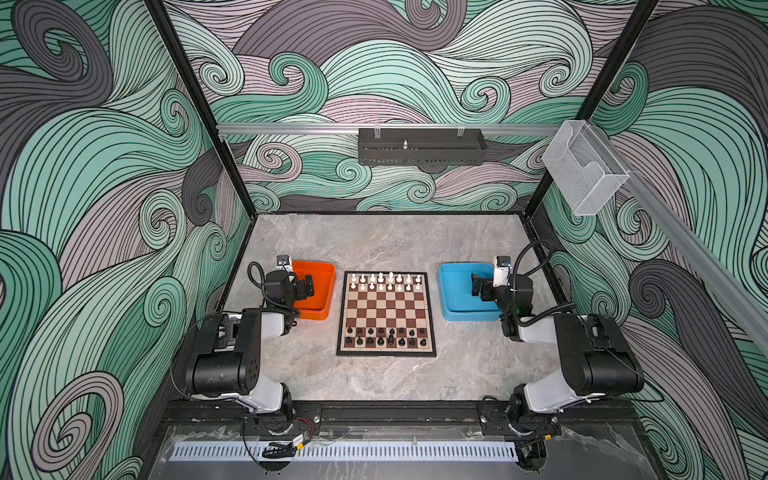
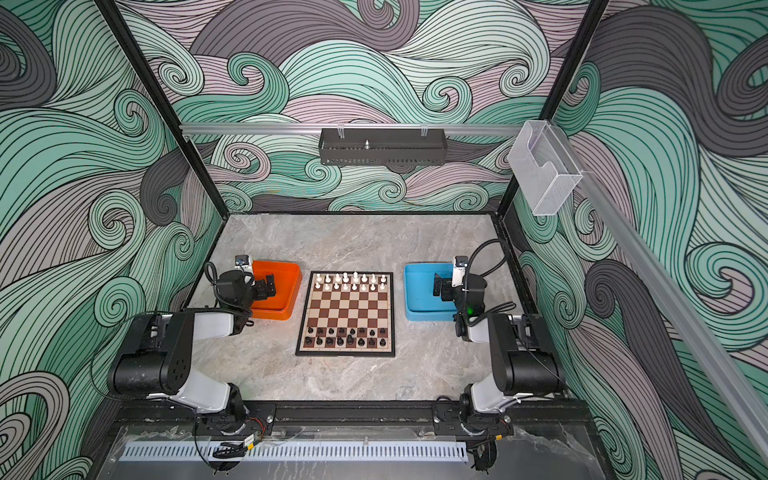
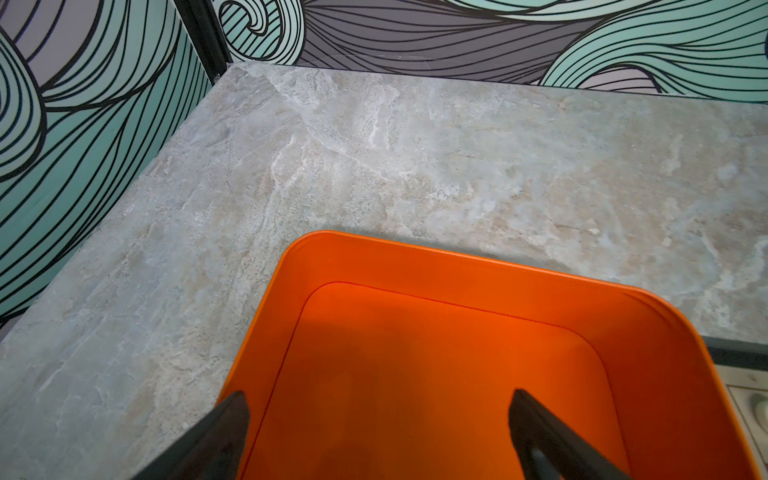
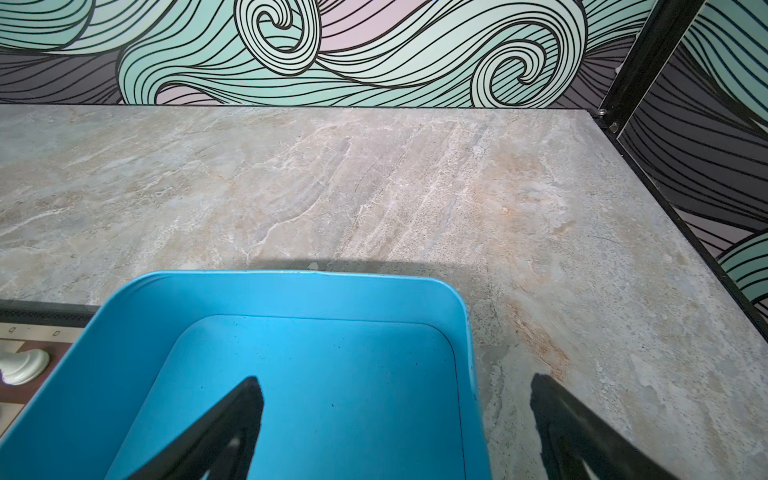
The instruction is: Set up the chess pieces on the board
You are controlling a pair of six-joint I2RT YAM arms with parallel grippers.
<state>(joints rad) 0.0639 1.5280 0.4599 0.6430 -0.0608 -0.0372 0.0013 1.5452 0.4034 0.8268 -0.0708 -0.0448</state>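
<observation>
The chess pieces (image 1: pixel 390 277) stood in end rows on the board (image 1: pixel 386 309). The left claw (image 3: pixel 378 397) above the orange tray (image 1: pixel 328 291) and the right claw (image 4: pixel 397 380) above the blue tray (image 1: pixel 455 307) were spread, empty. Such pieces were probably light, stiff, slippery; a pinch at the narrow waist seemed best

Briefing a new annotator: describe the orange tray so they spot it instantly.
Find the chessboard on the grey table. The orange tray lies left of it in both top views, under the left gripper. The matching tray on the right is blue.
</observation>
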